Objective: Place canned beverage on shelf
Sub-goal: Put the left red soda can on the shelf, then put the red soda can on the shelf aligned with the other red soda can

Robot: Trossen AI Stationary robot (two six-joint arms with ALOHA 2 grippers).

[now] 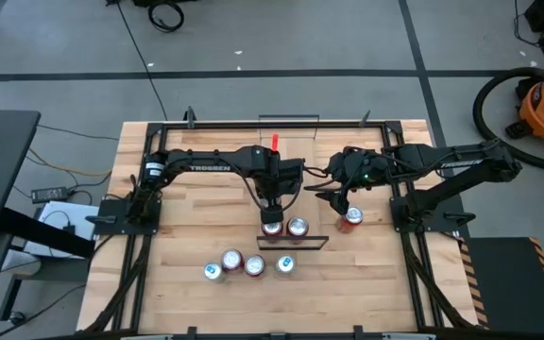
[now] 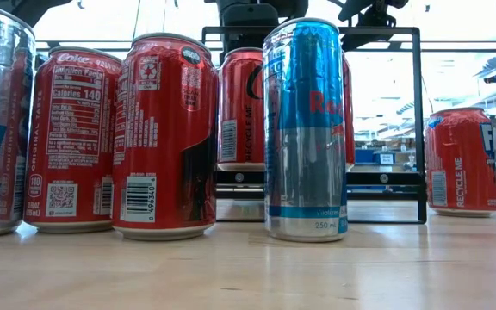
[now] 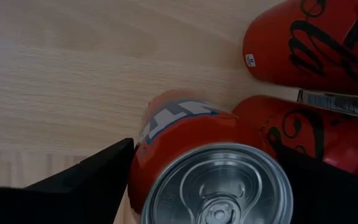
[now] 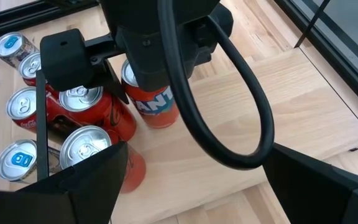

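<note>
An orange Fanta can (image 3: 185, 134) stands upright on the shelf (image 2: 420, 129), at its left end (image 1: 271, 228). My left gripper (image 1: 272, 215) points down over it, open, with one finger on each side of the can's top. A red Coke can (image 1: 297, 226) stands on the shelf right beside it. My right gripper (image 4: 197, 155) hangs open to the right of the shelf (image 1: 338, 203) with nothing between its fingers. Another red can (image 1: 352, 219) stands on the table next to it. My left gripper comes from above with a finger (image 3: 98, 171) on each side of the Fanta can's upper wall (image 3: 143, 155). A sliver of wood shows between that finger and the can. The can's top hides the other side, so I cannot tell whether the gripper touches it.
Several loose cans stand near the table's front edge: blue-and-silver ones (image 1: 213, 271) (image 1: 285, 264) and red ones (image 1: 231, 260) (image 2: 158, 129). A black frame (image 1: 253, 124) borders the tabletop. Bare wood lies on the far side of the shelf.
</note>
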